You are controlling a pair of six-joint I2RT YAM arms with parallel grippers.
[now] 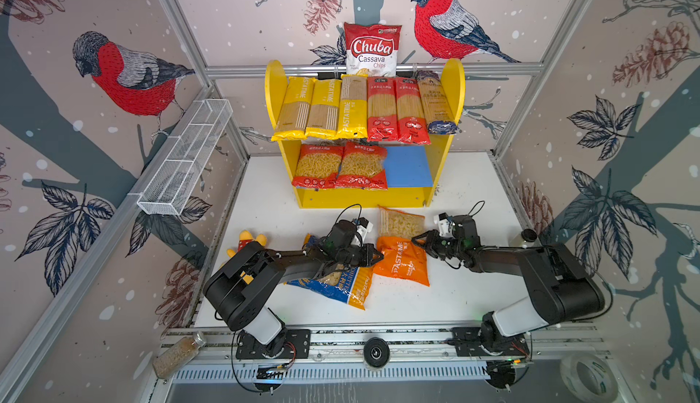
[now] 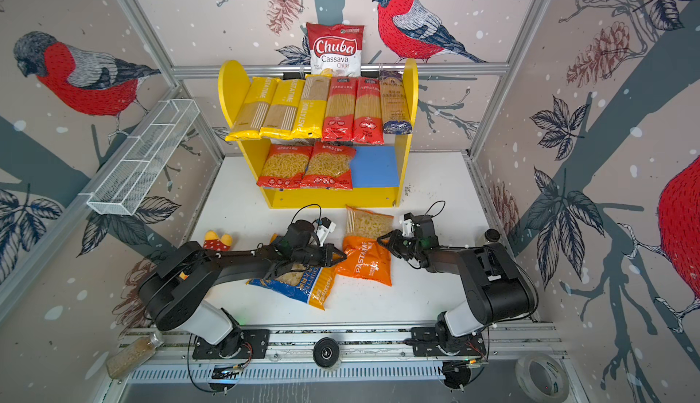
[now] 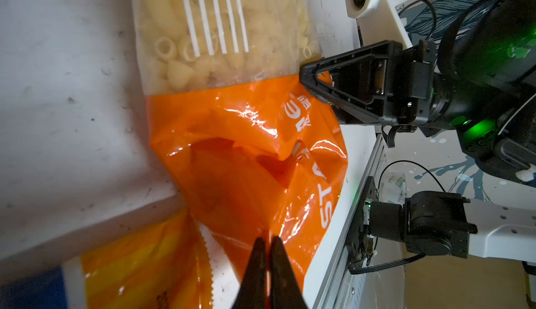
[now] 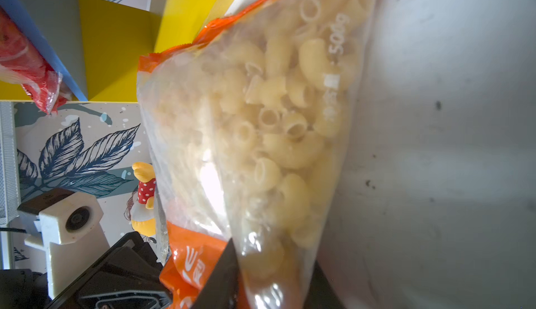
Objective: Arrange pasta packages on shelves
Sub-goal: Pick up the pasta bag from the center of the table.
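An orange pasta bag [image 1: 403, 263] [image 2: 367, 265] with a clear macaroni window lies on the white table in front of the shelves [image 1: 274, 90] [image 2: 229, 90]. My left gripper [image 1: 380, 256] [image 3: 268, 239] is shut on a thin fold of that bag's orange film [image 3: 232, 153] at its left edge. At the bag's right edge, my right gripper [image 1: 415, 239] [image 4: 269, 264] is closing on the clear part [image 4: 261, 119], with macaroni between its jaws. A blue-and-yellow pasta bag [image 1: 341, 287] [image 2: 299, 287] lies partly under my left arm. Several long packs fill the upper board. Two red bags [image 1: 341, 170] sit on the blue lower board [image 1: 409, 166].
A Chuba chips bag [image 1: 372, 49] stands behind the shelves. A polka-dot plush toy [image 1: 248, 240] lies at the table's left. A wire-mesh basket [image 1: 185, 159] hangs on the left wall. A jar [image 1: 178, 353] and a tape roll [image 1: 587, 376] lie by the front rail.
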